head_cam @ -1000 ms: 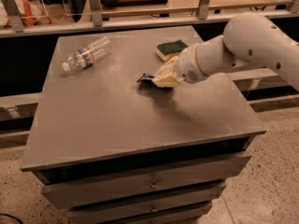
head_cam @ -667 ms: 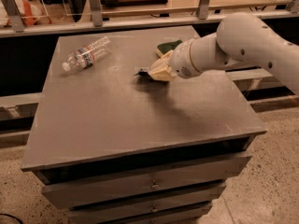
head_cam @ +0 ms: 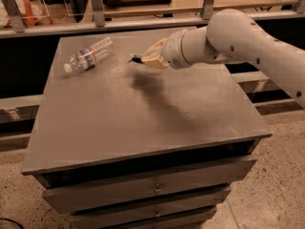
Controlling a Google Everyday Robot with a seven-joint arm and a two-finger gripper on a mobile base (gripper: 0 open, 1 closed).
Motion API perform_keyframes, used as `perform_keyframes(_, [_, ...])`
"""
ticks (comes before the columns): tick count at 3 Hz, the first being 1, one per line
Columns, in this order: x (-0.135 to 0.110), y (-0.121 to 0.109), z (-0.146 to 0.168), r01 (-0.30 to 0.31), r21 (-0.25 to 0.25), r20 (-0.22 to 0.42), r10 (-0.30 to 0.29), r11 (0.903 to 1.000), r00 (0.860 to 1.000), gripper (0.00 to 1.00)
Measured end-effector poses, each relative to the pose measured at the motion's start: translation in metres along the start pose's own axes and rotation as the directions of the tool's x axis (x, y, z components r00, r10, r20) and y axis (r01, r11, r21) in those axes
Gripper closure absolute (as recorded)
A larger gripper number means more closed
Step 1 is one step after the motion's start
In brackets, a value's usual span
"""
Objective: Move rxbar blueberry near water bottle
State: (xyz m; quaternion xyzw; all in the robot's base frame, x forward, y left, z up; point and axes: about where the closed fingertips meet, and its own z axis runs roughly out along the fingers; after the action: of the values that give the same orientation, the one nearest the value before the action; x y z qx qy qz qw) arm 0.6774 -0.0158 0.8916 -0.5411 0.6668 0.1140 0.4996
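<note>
The water bottle (head_cam: 89, 55) lies on its side at the back left of the grey table (head_cam: 143, 128), its white cap pointing toward the front left. My gripper (head_cam: 147, 60) hangs above the back middle of the table, to the right of the bottle. It is shut on the rxbar blueberry (head_cam: 135, 59). Only the bar's dark end shows, sticking out to the left of the pale fingers. The bar is lifted off the table and casts a shadow (head_cam: 143, 82) below. A gap of bare table lies between the bar and the bottle.
My white arm (head_cam: 238, 37) reaches in from the right over the table's back right corner and hides what lies there. Drawers (head_cam: 155, 189) sit below the table's front edge. A shelf with metal posts (head_cam: 97, 6) runs behind the table.
My gripper has moved left and toward the back with the bar in it, rising off the table and closing in on the bottle. The green-topped sponge is now hidden behind my arm.
</note>
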Motion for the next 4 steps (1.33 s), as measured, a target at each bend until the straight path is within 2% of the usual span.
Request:
perform_keyframes(1, [-0.012, -0.011, 0.022, 0.017, 0.018, 0.038, -0.018, 0.9997, 0.999, 1.0])
perform_keyframes(4, [-0.043, -0.013, 0.089, 0.013, -0.056, 0.156, -0.004, 0.9983, 0.988, 1.0])
